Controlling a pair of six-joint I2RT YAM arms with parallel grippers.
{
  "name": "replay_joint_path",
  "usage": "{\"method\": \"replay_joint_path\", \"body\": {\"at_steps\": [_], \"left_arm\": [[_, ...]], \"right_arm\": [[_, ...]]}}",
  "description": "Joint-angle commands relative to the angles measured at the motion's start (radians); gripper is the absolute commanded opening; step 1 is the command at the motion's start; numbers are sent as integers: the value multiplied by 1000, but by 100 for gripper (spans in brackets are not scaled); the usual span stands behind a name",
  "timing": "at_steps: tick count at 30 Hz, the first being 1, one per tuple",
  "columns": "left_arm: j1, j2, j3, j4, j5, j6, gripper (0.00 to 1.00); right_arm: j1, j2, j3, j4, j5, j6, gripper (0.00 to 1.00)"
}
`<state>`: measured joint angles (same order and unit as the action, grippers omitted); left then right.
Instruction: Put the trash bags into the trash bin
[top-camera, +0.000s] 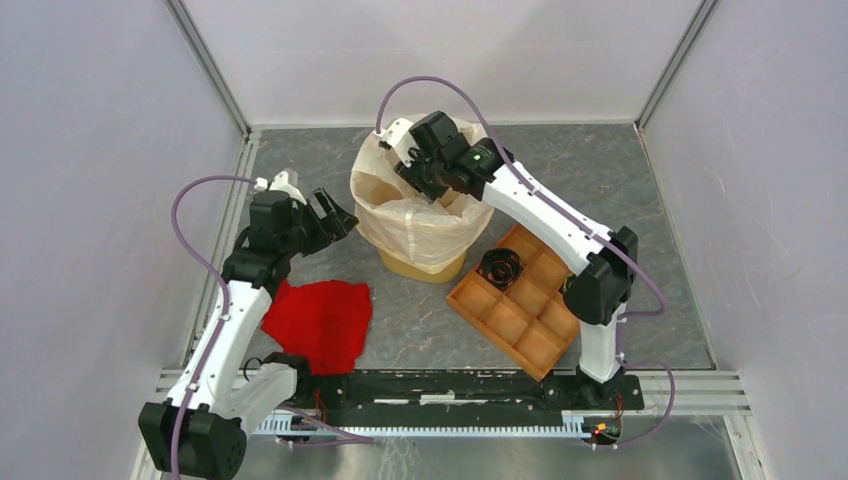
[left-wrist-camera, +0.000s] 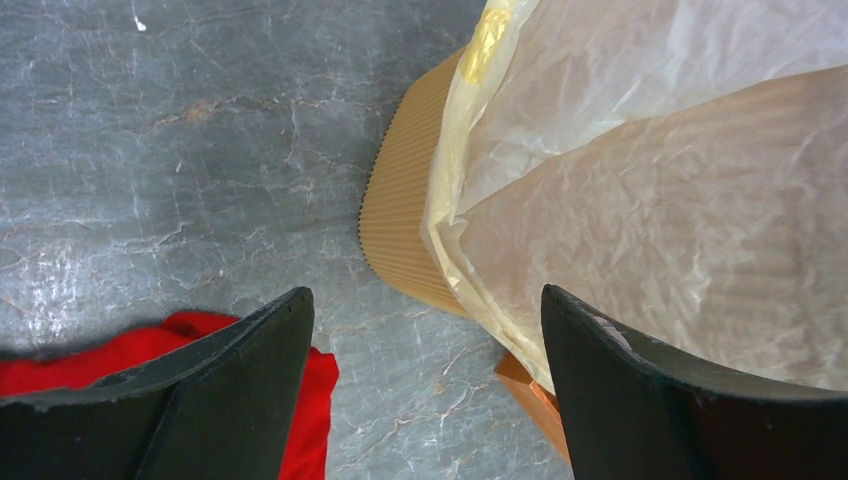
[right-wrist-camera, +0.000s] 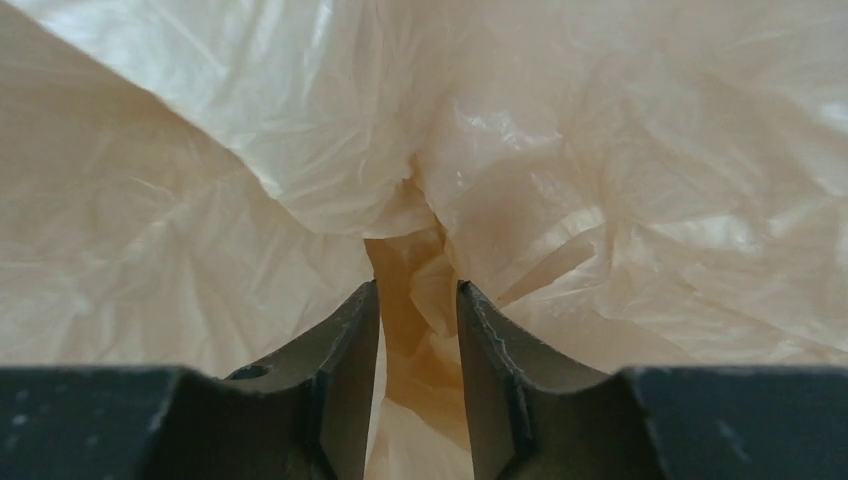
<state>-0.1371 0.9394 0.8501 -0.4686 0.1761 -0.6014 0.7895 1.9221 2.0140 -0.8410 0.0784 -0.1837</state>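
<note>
Red cloth (top-camera: 320, 322): crumpled on grey surface (top-camera: 420, 320), near left.
Compartment tray (top-camera: 520, 320): near right, orange-brown.
Left pincer (top-camera: 337, 214): spread wide, empty, just left of trash bin (left-wrist-camera: 400, 200).
Trash bin: upright, mid-surface.
Trash bag (top-camera: 420, 220): lining bin, draped over rim.
Right pincer (right-wrist-camera: 416, 290): inside bin mouth, narrow, closing, still empty.

Bright, even overhead light — shadows under the trash bin (top-camera: 428, 268) and the red cloth (top-camera: 320, 320) stay soft and short. The trash bag (right-wrist-camera: 600, 150) carries a mild sheen on its wrinkles, nothing blown out. Close to its lens, the right gripper (right-wrist-camera: 416, 292) looks slightly soft; the top view is sharp.
</note>
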Motion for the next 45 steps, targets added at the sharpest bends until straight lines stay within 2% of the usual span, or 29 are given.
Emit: {"method": "replay_joint_path", "body": {"at_steps": [1,12,21,28,35,40,45], "left_arm": [[-1,-27,-15,35,9,44,90],[-2,-42,-39,30,4,51,90],[-1,-74,-45,1,-5,51,90],[-1,-92,-47,-23,12,35,90],[-1,-137,-35,-72,-10,41,90],[-1,-148,-53,-66,-16,28,90],[-1,-129,-69,-36,15,3,91]], "right_arm": [[1,75,14,-34,38,-36,38],[2,195,5,18,18,-20,34],[2,221,-102,150,-76,61,38],[1,202,-85,193,-147,81,56],[1,178,-224,224,-44,59,78],[2,157,-252,254,-161,79,98],[3,102,-225,254,-98,89,98]]}}
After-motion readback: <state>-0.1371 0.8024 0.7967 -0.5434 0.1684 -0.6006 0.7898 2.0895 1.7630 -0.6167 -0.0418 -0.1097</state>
